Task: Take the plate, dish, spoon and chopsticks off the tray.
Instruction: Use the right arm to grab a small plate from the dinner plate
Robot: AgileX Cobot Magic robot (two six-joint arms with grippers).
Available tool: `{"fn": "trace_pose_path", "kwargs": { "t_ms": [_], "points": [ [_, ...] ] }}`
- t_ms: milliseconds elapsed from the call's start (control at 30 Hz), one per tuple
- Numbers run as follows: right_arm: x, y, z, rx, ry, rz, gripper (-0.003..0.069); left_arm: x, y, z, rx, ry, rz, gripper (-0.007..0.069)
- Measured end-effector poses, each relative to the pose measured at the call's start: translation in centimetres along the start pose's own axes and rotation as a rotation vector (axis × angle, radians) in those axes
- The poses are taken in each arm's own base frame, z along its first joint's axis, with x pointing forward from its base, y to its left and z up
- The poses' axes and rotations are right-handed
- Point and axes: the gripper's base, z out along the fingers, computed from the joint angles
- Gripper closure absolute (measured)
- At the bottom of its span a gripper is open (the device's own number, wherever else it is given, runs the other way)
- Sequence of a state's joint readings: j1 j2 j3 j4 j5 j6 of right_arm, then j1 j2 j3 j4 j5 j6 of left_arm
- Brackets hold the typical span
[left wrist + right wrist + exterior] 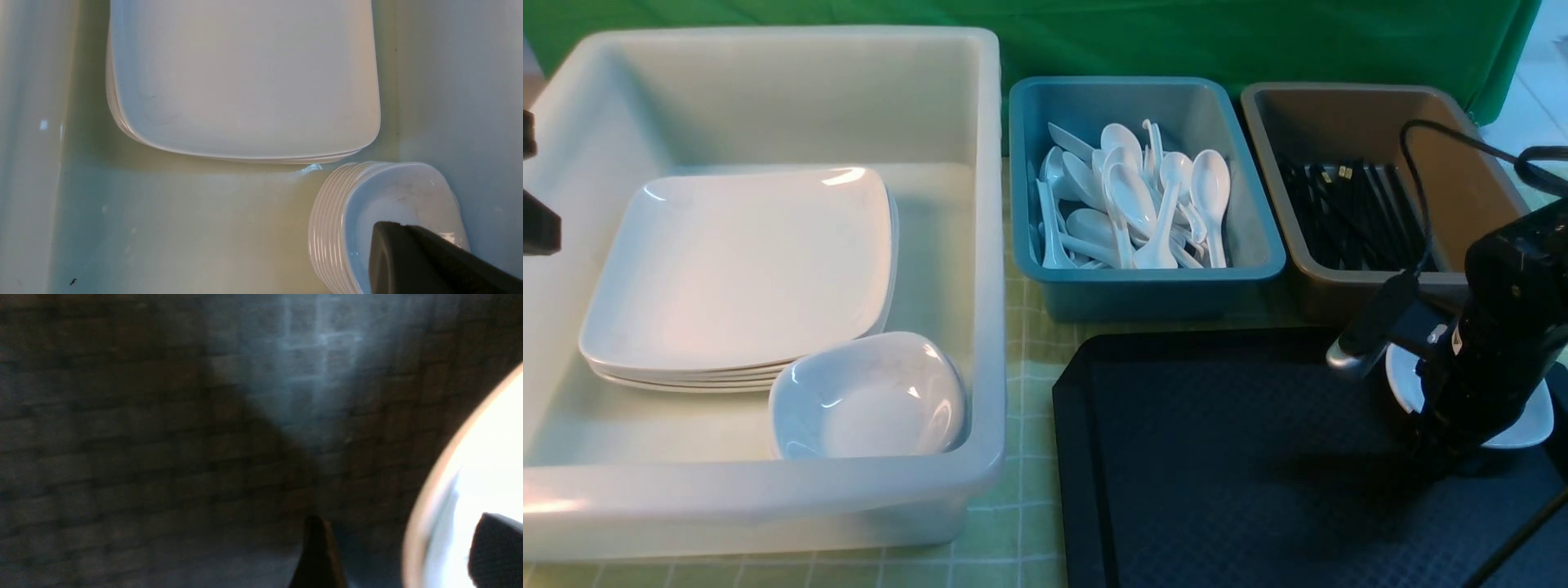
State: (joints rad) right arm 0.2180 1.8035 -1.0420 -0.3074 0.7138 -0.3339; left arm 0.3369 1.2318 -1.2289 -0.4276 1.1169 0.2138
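Front view shows me the small, glossy white shallow dish (pixel 1525 423) sitting near the right edge of the black diamond-textured plastic tray (pixel 1217 465). My right gripper (pixel 404 555) has its jaws apart, straddling the dish's rim. My left gripper (pixel 408 261), well left of the tray, has its jaws together.

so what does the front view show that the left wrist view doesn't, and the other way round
Only the front view: the teal bin of spoons, the brown bin of chopsticks, the black tray, and the right arm over a white dish on it. Only the left wrist view: the stacked rims of the small dishes. Both: the plates and small dishes in the white tub.
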Motion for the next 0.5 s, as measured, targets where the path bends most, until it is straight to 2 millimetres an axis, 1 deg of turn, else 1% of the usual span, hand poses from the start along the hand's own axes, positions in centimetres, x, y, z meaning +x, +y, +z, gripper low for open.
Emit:
{"fn": "trace_pose_path", "kwargs": {
  "t_ms": [100,133,167,200,267,333,367,433,467,500],
  "points": [
    [-0.1,0.0,0.3,0.006,-0.004,-0.011,0.0214,0.0,0.0,0.0,0.0,0.0,0.003,0.0636],
    [-0.1,0.0,0.4,0.005,-0.002,-0.011,0.0263,0.0,0.0,0.0,0.0,0.0,0.003,0.0636],
    [-0.1,0.0,0.4,0.005,0.0,-0.012,0.0272,0.0,0.0,0.0,0.0,0.0,0.003,0.0636],
    [-0.1,0.0,0.5,0.002,0.006,-0.013,0.0333,0.0,0.0,0.0,0.0,0.0,0.003,0.0636],
    [0.0,0.0,0.5,0.01,0.022,-0.024,0.0508,0.0,0.0,0.0,0.0,0.0,0.003,0.0636],
    [-0.1,-0.1,0.0,0.018,0.016,-0.006,0.0524,0.0,0.0,0.0,0.0,0.0,0.004,0.0636],
    [-0.2,0.1,-0.4,0.01,0.018,0.046,0.0529,0.0,0.0,0.0,0.0,0.0,0.012,0.0636],
    [0.0,0.5,-1.1,-0.01,0.034,0.086,0.0529,0.0,0.0,0.0,0.0,0.0,0.025,0.0636],
    [0.0,0.9,-1.7,-0.024,0.043,0.099,0.0535,0.0,0.0,0.0,0.0,0.0,0.027,0.0636],
    [0.1,1.7,-3.0,-0.049,0.055,0.112,0.0566,0.0,0.0,0.0,0.0,0.0,0.029,0.0636]
  ]
}}
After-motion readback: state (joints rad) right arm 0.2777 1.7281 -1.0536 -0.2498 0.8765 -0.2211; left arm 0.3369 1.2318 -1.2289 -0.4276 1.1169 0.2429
